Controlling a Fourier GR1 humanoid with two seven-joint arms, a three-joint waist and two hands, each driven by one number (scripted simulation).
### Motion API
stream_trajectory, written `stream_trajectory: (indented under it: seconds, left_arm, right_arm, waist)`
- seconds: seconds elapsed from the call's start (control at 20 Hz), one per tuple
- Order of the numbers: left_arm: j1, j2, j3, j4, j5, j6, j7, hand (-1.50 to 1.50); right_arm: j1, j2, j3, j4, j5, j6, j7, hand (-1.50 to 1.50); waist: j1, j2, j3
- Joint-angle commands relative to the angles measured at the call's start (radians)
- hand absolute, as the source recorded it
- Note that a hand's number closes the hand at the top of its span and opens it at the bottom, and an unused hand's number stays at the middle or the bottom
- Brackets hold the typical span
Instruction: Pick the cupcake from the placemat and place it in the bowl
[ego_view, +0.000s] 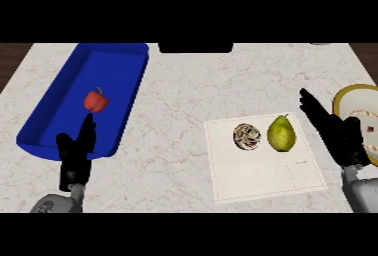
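A cupcake (247, 136) with brown and white swirls lies on the pale placemat (266, 175), left of a green pear (281, 133). The bowl (344, 97), yellow-rimmed with a white inside, sits at the right edge, partly cut off and partly covered by my right hand. My right hand (336, 132) is open, fingers straight, just right of the placemat and apart from the cupcake. My left hand (76, 152) is open at the lower left, fingers up, overlapping the near end of the blue tray.
A long blue tray (118, 75) runs along the left side with a red pepper (96, 101) in it. A dark object (196, 47) sits at the counter's far edge. The marble counter (184, 85) stretches between tray and placemat.
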Motion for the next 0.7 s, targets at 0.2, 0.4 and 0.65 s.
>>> stream_trajectory:
  seconds: [0.2, 0.4, 0.65]
  left_arm:
    - [-0.084, 0.016, -0.032, -0.138, -0.040, -0.089, -0.083, 0.00]
    - [-0.100, 0.005, -0.039, -0.119, -0.026, -0.107, -0.074, 0.00]
    - [-0.078, -0.020, -0.069, -0.161, -0.032, -0.116, -0.098, 0.00]
  right_arm:
    - [-0.029, 0.260, 0.170, -0.102, 0.244, -0.364, 0.228, 1.50]
    - [-0.012, 0.181, 0.075, -0.049, 0.502, -0.640, 0.188, -1.50]
    - [0.091, 0.443, 0.182, -0.153, 0.635, -0.959, -0.025, -1.50]
  waist:
    - [0.025, 0.009, 0.006]
    - [-0.036, -0.003, 0.003]
    - [-0.004, 0.006, 0.008]
